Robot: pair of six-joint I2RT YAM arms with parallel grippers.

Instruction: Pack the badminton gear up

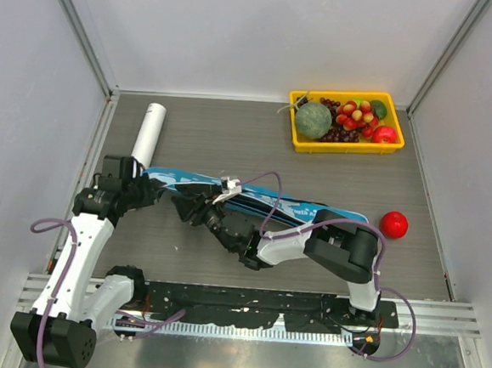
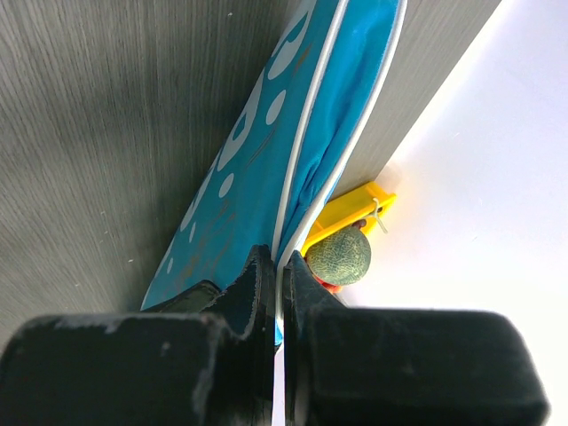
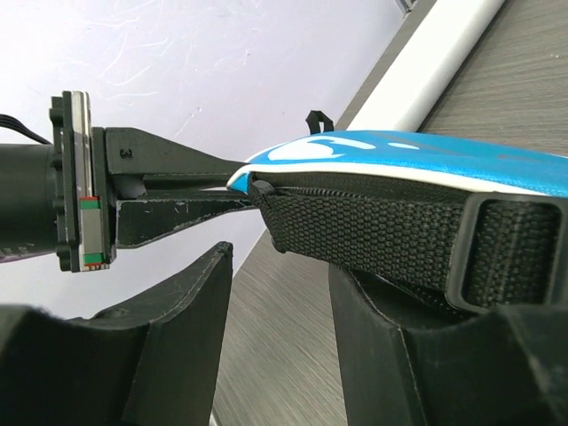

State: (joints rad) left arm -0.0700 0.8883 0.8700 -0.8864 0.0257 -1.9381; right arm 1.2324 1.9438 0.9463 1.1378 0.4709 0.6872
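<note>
The blue "SPORT" bag (image 1: 287,208) lies across the middle of the table. My left gripper (image 1: 149,187) is shut on the white-piped edge of the bag's left end; in the left wrist view its jaws (image 2: 280,266) pinch that edge of the bag (image 2: 257,151). My right gripper (image 1: 186,206) is open beside the same end, with the bag's black webbing strap (image 3: 373,235) just above its fingertips (image 3: 213,266) and nothing between them. The white tube (image 1: 150,132) lies at the back left and also shows in the right wrist view (image 3: 444,53). Rackets and shuttlecocks are out of view.
A yellow tray (image 1: 300,143) holding a melon and other fruit stands at the back right; it also shows in the left wrist view (image 2: 355,209). A red round fruit (image 1: 394,224) lies by the bag's right end. White walls enclose the table on three sides.
</note>
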